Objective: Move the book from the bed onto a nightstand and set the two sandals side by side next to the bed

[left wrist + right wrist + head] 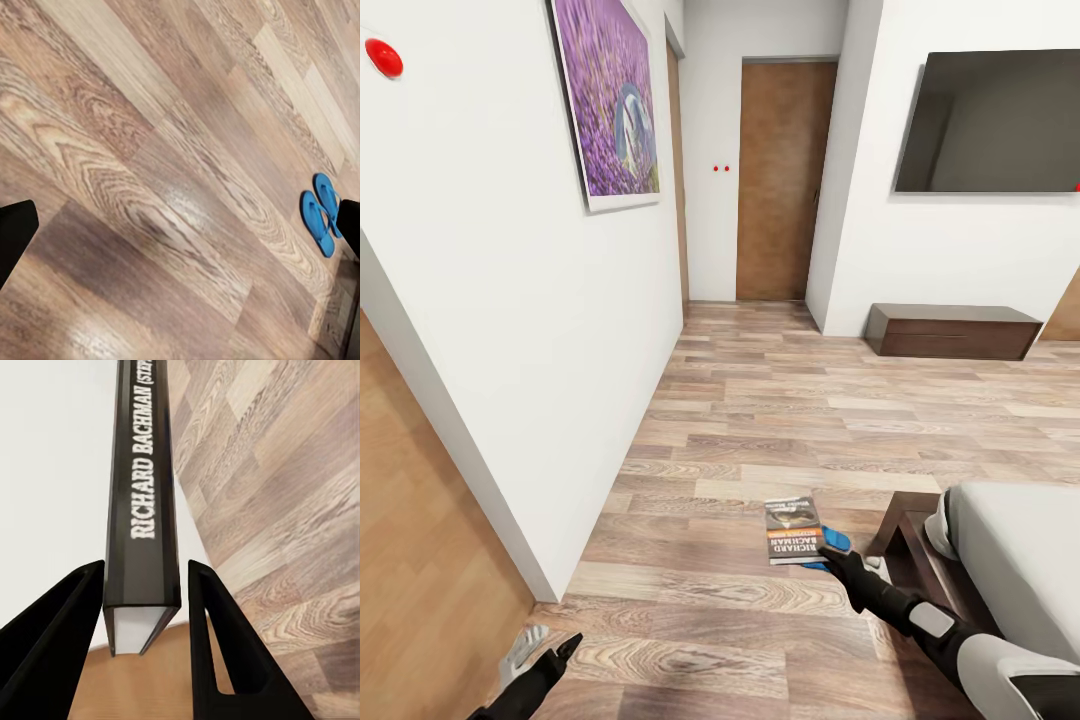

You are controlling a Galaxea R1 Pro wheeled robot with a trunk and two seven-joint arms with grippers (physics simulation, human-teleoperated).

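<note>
One book (pixel 792 531), two blue sandals (pixel 322 211) lying side by side on the floor, and one bed (pixel 1015 570). One low dark cabinet (pixel 952 331), one purple picture (pixel 608 98), one wall screen (pixel 990 122), two robot hands (pixel 840 556).

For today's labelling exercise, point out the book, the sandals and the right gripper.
book (pixel 142 495): right wrist view, on its spine.
sandals (pixel 321 210): left wrist view, on one sole.
right gripper (pixel 142 607): right wrist view, between the fingertips.
</note>
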